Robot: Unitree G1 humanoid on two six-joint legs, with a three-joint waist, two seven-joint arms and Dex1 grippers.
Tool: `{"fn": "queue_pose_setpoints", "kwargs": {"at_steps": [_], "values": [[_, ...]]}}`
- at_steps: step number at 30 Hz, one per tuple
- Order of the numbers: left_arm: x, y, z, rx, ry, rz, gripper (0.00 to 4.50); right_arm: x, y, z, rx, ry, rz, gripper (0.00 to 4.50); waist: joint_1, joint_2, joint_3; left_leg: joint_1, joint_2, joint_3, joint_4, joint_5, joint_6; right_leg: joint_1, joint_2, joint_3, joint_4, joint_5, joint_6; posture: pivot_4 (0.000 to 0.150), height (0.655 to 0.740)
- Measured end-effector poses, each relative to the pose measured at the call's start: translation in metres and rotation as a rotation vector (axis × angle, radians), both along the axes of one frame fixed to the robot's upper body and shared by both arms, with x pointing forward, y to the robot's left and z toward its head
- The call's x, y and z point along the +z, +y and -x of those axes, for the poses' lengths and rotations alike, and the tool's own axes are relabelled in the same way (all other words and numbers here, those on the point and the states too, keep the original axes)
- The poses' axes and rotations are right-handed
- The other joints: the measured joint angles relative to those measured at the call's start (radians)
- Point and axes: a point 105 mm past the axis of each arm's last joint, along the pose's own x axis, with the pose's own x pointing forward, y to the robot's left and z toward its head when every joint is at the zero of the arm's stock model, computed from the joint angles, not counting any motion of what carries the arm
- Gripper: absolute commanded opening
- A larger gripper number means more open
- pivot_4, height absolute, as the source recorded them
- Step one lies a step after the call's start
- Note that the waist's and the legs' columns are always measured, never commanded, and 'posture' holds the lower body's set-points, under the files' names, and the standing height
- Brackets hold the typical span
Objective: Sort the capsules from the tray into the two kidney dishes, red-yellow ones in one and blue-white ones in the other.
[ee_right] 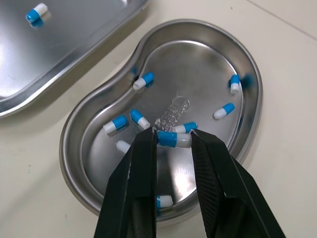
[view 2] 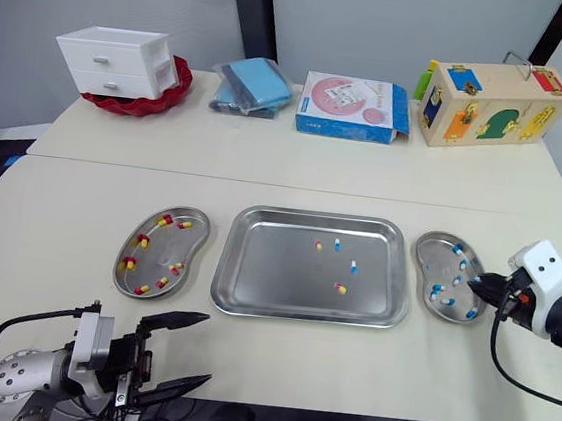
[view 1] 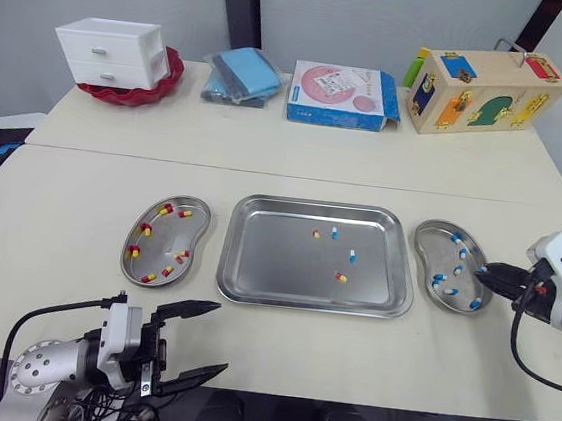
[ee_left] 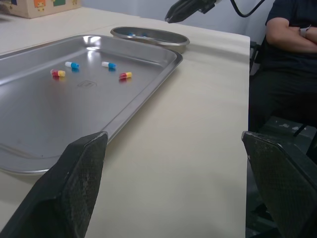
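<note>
Capsule (ee_right: 174, 139), blue-white, pinched between fingertips of right claw (view 1: 479, 276), over right kidney dish (view 1: 436, 249) holding more blue-white ones. Left claw (view 1: 222, 338) wide open, empty, over near bench (view 1: 81, 200) edge. Tray (view 1: 276, 260) between dishes holds two red-yellow, two blue-white capsules. Left kidney dish (view 1: 162, 238) holds red-yellow ones.

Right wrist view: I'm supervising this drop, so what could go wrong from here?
The right tool pinches a blue-white capsule only at its very tips over the right kidney dish. On release it may cling to one finger, or bounce off the steel and over the rim. In the tray, a red-yellow capsule lies close to its blue-white neighbour, so a pick there could grab the wrong one.
</note>
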Motion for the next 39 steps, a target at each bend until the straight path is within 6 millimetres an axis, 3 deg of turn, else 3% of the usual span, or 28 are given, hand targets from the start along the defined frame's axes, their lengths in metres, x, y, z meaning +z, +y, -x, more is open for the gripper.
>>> {"fn": "queue_pose_setpoints", "kwargs": {"at_steps": [3, 11, 16, 21, 28, 36, 39], "values": [[-0.001, 0.001, 0.001, 0.002, 0.004, -0.001, 4.50, -0.002, 0.000, 0.000, 0.005, 0.003, -0.001, 2.08, 0.000, 0.000, 0.000, 0.000, 0.000, 0.000, 0.000, 0.000, 0.000, 0.000, 0.000, 0.000, 0.000, 0.000, 0.000, 0.150, 0.7400], [0.000, 0.002, 0.001, 0.007, 0.003, -0.003, 4.50, -0.001, -0.001, 0.004, 0.016, 0.013, -0.012, 4.47, 0.000, 0.000, 0.000, 0.000, 0.000, 0.000, 0.000, 0.000, 0.000, 0.000, 0.000, 0.000, 0.000, 0.000, 0.000, 0.150, 0.7400], [0.000, 0.004, 0.001, 0.023, 0.005, -0.004, 4.50, 0.015, -0.027, 0.022, -0.001, 0.011, -0.034, 4.47, 0.008, 0.000, 0.000, 0.001, -0.001, 0.000, 0.000, 0.000, 0.000, 0.001, 0.000, 0.000, 0.000, 0.000, 0.000, 0.150, 0.7400], [-0.002, 0.005, 0.003, 0.041, 0.016, -0.005, 4.50, 0.028, -0.068, 0.034, -0.078, 0.002, -0.026, 4.47, 0.007, 0.000, 0.000, 0.004, 0.000, 0.001, 0.000, 0.000, 0.000, 0.004, 0.000, 0.000, -0.001, 0.000, 0.000, 0.150, 0.7400], [0.000, 0.009, 0.004, 0.075, 0.009, -0.012, 4.50, 0.026, -0.110, 0.044, -0.176, 0.010, 0.000, 4.47, -0.004, 0.000, 0.000, 0.005, -0.001, 0.001, 0.000, 0.000, 0.000, 0.005, 0.000, 0.002, -0.001, 0.000, 0.000, 0.150, 0.7400], [0.000, 0.013, 0.005, 0.112, 0.013, -0.016, 4.50, 0.024, -0.112, 0.043, -0.156, 0.010, 0.012, 4.47, -0.007, 0.000, 0.000, 0.007, -0.001, 0.002, -0.001, 0.000, 0.000, 0.006, 0.000, 0.003, -0.001, 0.000, 0.000, 0.150, 0.7400], [0.002, 0.016, 0.000, 0.148, 0.020, -0.024, 4.50, 0.022, -0.103, 0.046, -0.120, 0.008, 0.002, 4.47, -0.006, 0.000, 0.000, 0.006, 0.000, 0.002, -0.001, 0.000, 0.000, 0.006, 0.000, 0.002, -0.001, 0.000, 0.000, 0.150, 0.7400]]}}
